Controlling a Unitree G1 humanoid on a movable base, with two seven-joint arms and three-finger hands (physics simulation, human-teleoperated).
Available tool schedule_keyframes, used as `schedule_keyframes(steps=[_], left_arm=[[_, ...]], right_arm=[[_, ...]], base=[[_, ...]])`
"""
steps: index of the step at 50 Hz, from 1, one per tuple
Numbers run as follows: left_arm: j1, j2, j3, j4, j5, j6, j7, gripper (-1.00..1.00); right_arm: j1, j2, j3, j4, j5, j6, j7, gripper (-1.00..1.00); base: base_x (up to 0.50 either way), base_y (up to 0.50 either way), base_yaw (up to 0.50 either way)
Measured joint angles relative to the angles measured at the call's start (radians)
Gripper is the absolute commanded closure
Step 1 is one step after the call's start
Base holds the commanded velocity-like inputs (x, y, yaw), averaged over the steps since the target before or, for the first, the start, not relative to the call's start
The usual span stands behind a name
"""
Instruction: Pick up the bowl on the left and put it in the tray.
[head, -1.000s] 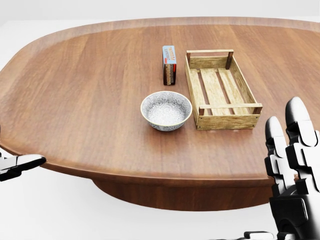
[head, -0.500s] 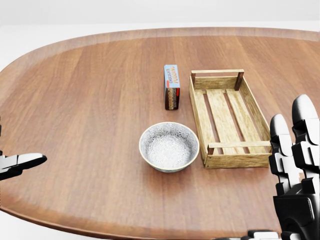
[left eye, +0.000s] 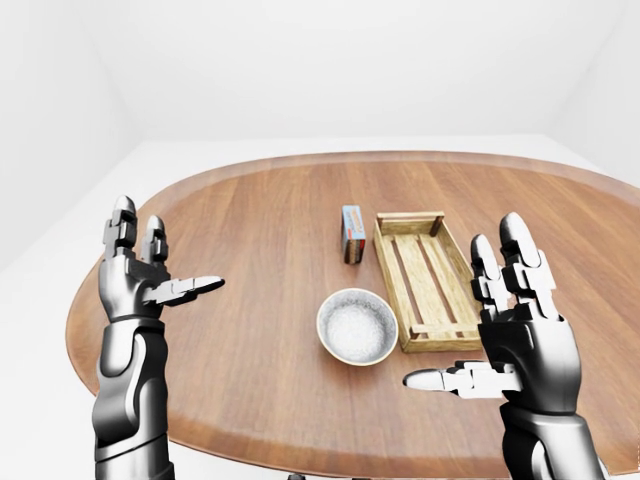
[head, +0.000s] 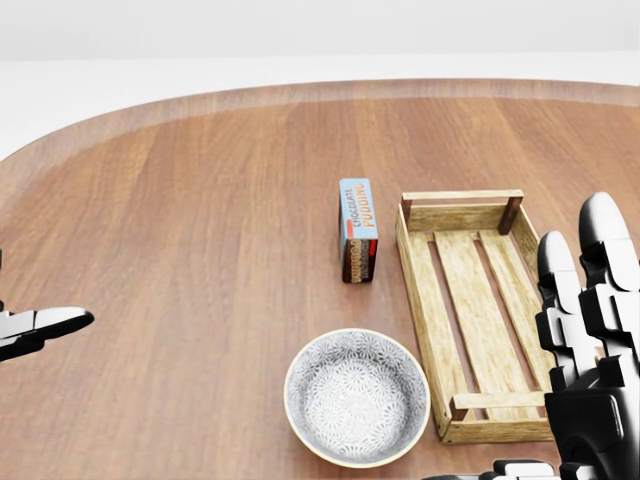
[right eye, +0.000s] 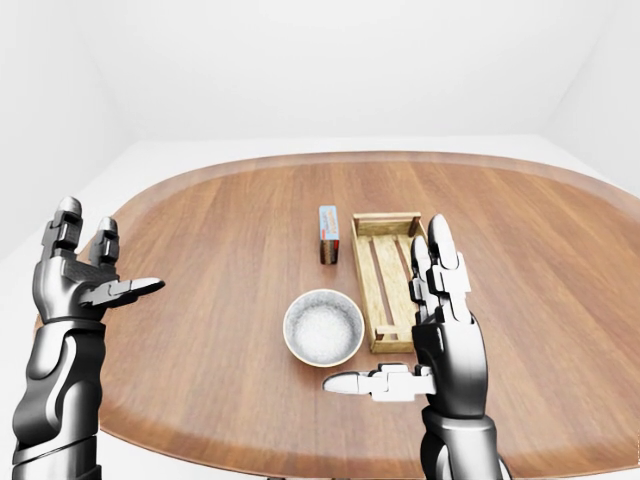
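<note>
Head view: pudding box (head: 358, 230) stands above bowl (head: 357, 397), beside tray (head: 421, 300).

We read "CHOCOLATE PUDDING" on the upper face of the carton (head: 357, 228); its smaller print is illegible.

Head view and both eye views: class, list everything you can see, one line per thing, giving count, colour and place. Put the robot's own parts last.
table: one, brown wood, oval, fills most of the head view.
bowl: one, white and grey patterned with a tan rim, empty, bottom centre of the head view, close beside the tray's left wall.
tray: one, pale slatted wood, empty, right of centre in the head view.
chocolate pudding box: one, blue and brown, upright, left of the tray's top corner.
left hand: one, silver and black, open, raised at the left of the left-eye view.
right hand: one, silver and black, open, raised at lower right.
</note>
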Motion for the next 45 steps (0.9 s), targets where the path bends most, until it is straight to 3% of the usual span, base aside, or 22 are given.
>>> schedule_keyframes(steps=[11, 26, 45], left_arm=[[0.001, -0.001, 0.0, -0.003, 0.001, 0.0, -0.001, -1.0], [0.003, -0.005, -0.006, -0.003, 0.008, 0.0, 0.0, -1.0], [0.005, -0.002, 0.003, -0.021, 0.002, 0.0, -0.001, -1.0]], right_arm=[[-0.003, 0.001, -0.001, 0.004, 0.0, 0.0, -0.001, -1.0], [0.005, 0.0, -0.026, 0.0, -0.016, 0.0, 0.017, -1.0], [-0.13, -0.033, -0.027, -0.003, -0.262, 0.0, 0.127, -1.0]], base=[[0.49, 0.06, 0.0], [0.0, 0.0, 0.0], [0.0, 0.0, 0.0]])
